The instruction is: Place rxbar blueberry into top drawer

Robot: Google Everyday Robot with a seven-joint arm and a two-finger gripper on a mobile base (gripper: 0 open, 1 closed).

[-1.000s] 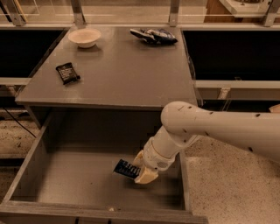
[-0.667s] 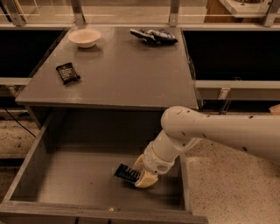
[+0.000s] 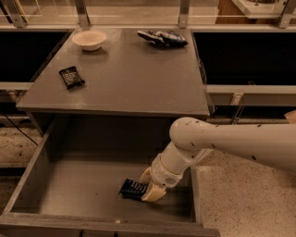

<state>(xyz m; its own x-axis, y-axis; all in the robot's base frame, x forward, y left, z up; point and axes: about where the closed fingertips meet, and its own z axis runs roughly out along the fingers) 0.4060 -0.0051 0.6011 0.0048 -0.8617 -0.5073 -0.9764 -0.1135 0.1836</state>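
Low at the drawer's [image 3: 36, 172] near right, the gripper [image 3: 149, 185] pinches the bar [image 3: 132, 188] between closed fingers [image 3: 153, 194]; the bar's long axis points left.

The grey flat-topped rectangular table [image 3: 138, 88] stands on a pale speckled stone-like floor [image 3: 240, 199]. Black recessed bays [image 3: 245, 55] flank it left and right, each bounded below by a light horizontal rail [image 3: 252, 89]. Grey metal uprights [image 3: 82, 11] rise behind the table's far edge. Lighting is dim and warm. The tool [image 3: 148, 186] is low, below the table's front edge.
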